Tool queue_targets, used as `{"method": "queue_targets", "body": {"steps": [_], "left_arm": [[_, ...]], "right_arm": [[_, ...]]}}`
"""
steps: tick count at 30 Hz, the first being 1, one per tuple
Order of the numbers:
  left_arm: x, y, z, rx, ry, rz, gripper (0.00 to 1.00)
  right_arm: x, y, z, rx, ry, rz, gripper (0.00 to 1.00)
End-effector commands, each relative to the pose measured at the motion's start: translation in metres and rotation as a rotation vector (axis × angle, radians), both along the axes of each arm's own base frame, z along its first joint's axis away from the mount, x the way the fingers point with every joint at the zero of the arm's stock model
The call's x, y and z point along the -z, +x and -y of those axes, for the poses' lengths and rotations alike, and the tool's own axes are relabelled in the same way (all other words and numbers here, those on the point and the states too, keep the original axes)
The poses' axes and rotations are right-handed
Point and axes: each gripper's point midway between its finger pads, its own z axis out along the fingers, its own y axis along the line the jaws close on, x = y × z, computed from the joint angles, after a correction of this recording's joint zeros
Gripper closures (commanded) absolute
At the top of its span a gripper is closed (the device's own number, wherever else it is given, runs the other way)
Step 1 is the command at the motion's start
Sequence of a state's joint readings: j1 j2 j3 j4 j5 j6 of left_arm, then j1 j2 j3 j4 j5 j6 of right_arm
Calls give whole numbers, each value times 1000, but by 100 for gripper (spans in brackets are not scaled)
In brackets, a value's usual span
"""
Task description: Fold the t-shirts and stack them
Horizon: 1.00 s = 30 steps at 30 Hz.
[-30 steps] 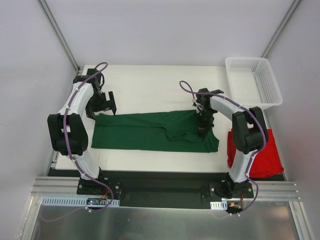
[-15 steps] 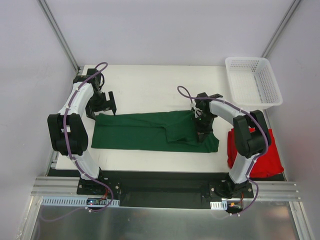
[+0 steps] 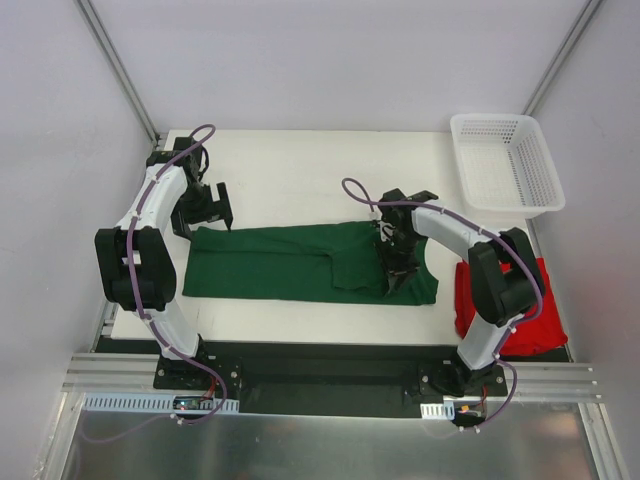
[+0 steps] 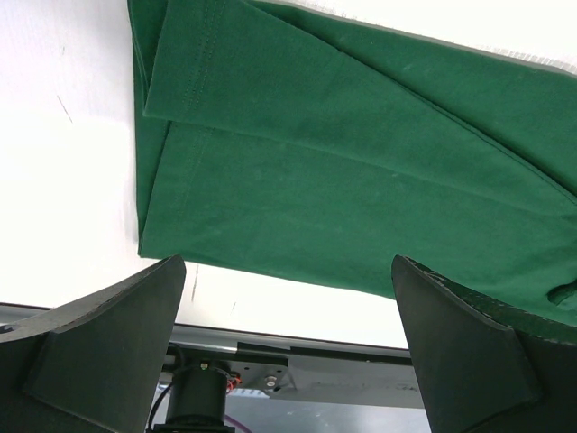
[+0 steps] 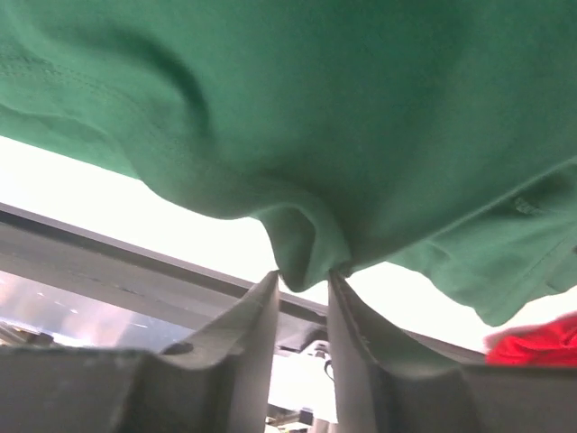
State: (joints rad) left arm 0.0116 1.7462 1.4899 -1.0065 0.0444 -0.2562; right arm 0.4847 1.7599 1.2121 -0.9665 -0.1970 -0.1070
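Shirt: green t-shirt [image 3: 280,265], half-folded.
Right end effector [image 5: 302,275]: opening at its right-hand fold, letting go of it.
Left end effector [image 4: 284,271]: spread, empty, above its left end.

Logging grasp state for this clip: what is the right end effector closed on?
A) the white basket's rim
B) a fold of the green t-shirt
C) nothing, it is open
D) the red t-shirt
C: in the right wrist view the right end effector is opening, letting go of a bunched fold of the green t-shirt, while the red t-shirt lies off to the side, untouched.
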Motion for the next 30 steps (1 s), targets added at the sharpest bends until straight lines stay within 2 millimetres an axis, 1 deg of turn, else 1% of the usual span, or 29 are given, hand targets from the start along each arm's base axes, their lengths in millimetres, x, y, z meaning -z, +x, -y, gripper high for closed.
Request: {"method": "queue_targets", "body": {"steps": [1, 3, 4, 6, 7, 8, 10, 11, 13, 14, 16, 17, 19, 20, 21, 22, 23, 24, 25, 26, 27, 28, 29, 30], "left_arm": [[-12, 3, 5, -11, -11, 27, 1], [-13, 3, 5, -11, -13, 29, 1], [-14, 3, 5, -11, -13, 33, 1], [-15, 2, 5, -11, -10, 33, 1], [-15, 1, 4, -12, -7, 32, 1], [-16, 0, 4, -12, -7, 32, 1], [-16, -1, 3, -11, -2, 30, 1], [-17, -1, 3, -12, 0, 33, 1], [-18, -2, 3, -13, -1, 32, 1], [-19, -2, 3, -15, 1, 35, 1], [-19, -4, 3, -15, -1, 33, 0], [-20, -3, 3, -16, -1, 38, 1], [-19, -5, 3, -18, 0, 33, 1], [-19, -6, 2, -18, 3, 33, 1], [-18, -8, 2, -19, 5, 27, 1], [-17, -8, 2, -21, 7, 25, 1], [-16, -8, 2, -25, 8, 22, 1], [-14, -9, 2, -25, 7, 16, 1], [-12, -9, 2, -27, 6, 8, 1], [-11, -9, 2, -30, 9, 10, 1], [-8, -11, 9, -8, 10, 2, 1], [-6, -13, 9, -9, 12, -1, 1], [-3, -9, 7, -6, 21, 13, 1], [5, -13, 6, 0, 29, 0, 1]], "right_arm": [[-31, 10, 1, 14, -2, 84, 71], [-39, 19, 0, 17, -7, 111, 72], [-45, 27, -4, 21, -1, 138, 72], [-49, 36, -4, 25, -8, 156, 72], [-48, 40, -5, 26, -15, 150, 73], [-54, 47, -8, 33, -1, 159, 72], [-58, 55, -13, 34, 13, 166, 72], [-59, 62, -16, 35, 15, 177, 72], [-54, 67, -19, 30, 9, 172, 72], [-47, 70, -24, 28, 24, 151, 72], [-40, 73, -31, 35, 47, 142, 72], [-37, 76, -41, 30, 87, 146, 71], [-33, 82, -51, 27, 101, 144, 69], [-35, 80, -57, 13, 112, 133, 66], [-42, 87, -66, 5, 133, 153, 62], [-47, 90, -72, -2, 147, 168, 55], [-53, 90, -82, -21, 167, 179, 37], [-56, 92, -87, -29, 170, 185, 29], [-67, 101, -96, -40, 194, 221, 22], [-69, 98, -103, -58, 202, 217, 17], [-73, 100, -108, -70, 211, 227, 16], [-76, 106, -116, -79, 221, 245, 16], [-77, 103, -124, -98, 234, 240, 15], [-79, 103, -130, -109, 247, 242, 12]]}}
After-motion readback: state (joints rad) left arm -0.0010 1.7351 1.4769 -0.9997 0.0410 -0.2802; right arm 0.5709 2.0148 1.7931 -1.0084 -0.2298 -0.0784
